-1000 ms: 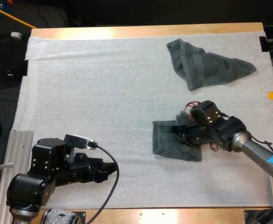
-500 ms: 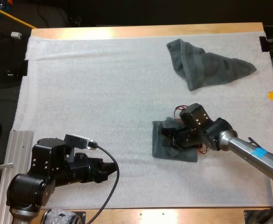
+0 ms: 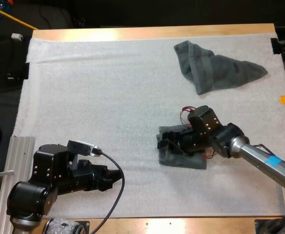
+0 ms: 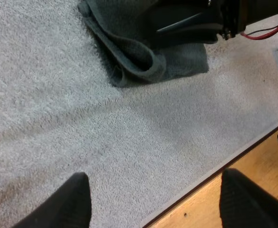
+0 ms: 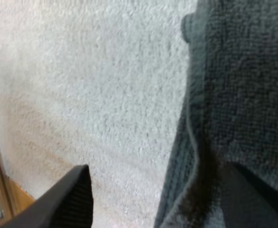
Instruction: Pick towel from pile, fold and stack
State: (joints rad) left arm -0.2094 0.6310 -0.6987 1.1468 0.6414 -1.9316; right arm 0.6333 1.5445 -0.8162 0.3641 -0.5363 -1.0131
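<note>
The right pincer [image 3: 163, 141], released, is now found further toward 9 o'clock, at that edge of the folded towel [image 3: 183, 160]. The crumpled towel [image 3: 220, 70] is unmoved at 1 o'clock on the mat [image 3: 108, 97]. The left pincer [image 4: 157, 180] is held released at 7 o'clock.

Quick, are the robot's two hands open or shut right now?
Left gripper: open, holding nothing, above the mat.
Right gripper: open, over the folded towel's edge.
</note>
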